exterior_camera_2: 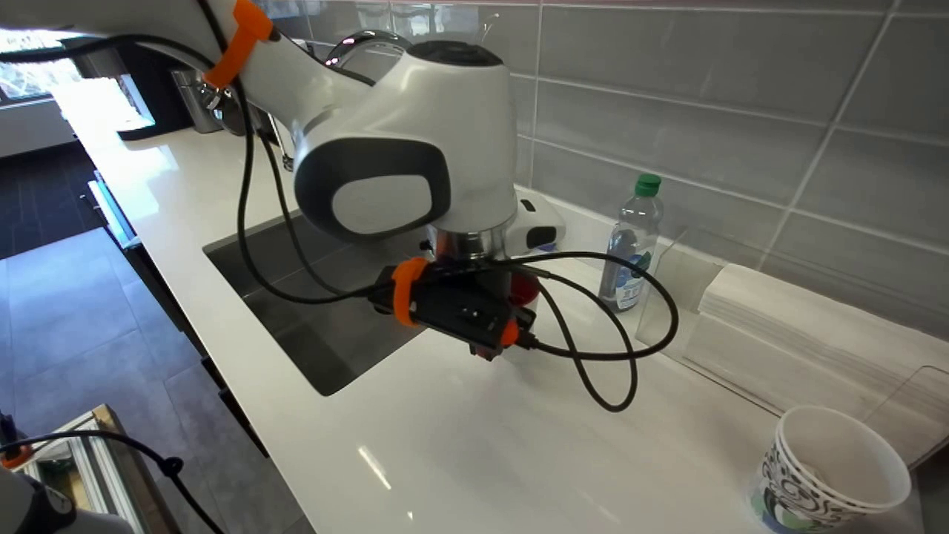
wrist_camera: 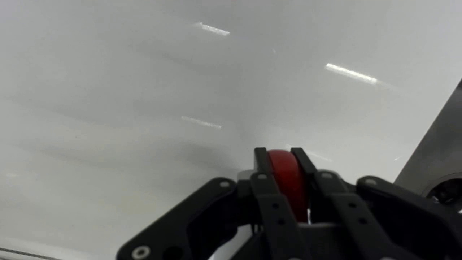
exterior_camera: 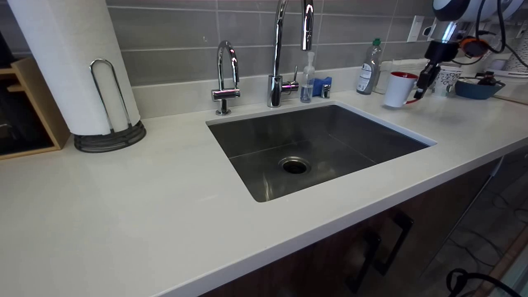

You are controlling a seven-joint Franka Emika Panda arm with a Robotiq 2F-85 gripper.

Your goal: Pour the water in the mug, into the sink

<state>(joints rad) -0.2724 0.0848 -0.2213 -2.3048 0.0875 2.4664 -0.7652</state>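
Observation:
The white mug [exterior_camera: 397, 91] with a red inside and red handle is near the counter's back, to the right of the sink in an exterior view. It looks about upright, with its base at or just above the counter; I cannot tell if it touches. My gripper [exterior_camera: 419, 94] is shut on the red handle, which shows between the fingers [wrist_camera: 279, 151] in the wrist view. In an exterior view the arm hides most of the mug [exterior_camera_2: 525, 289]. Any water inside is not visible. The steel sink [exterior_camera: 330, 150] also shows in an exterior view [exterior_camera_2: 319, 345] and the wrist view [wrist_camera: 433, 151].
A green-capped soap bottle [exterior_camera: 365, 76] stands behind the mug. Paper cups [exterior_camera: 447, 80] and a blue bowl [exterior_camera: 474, 90] are beyond the gripper. A tall faucet [exterior_camera: 275, 62], a smaller tap [exterior_camera: 223, 82] and a pump bottle [exterior_camera: 307, 84] line the sink's back edge.

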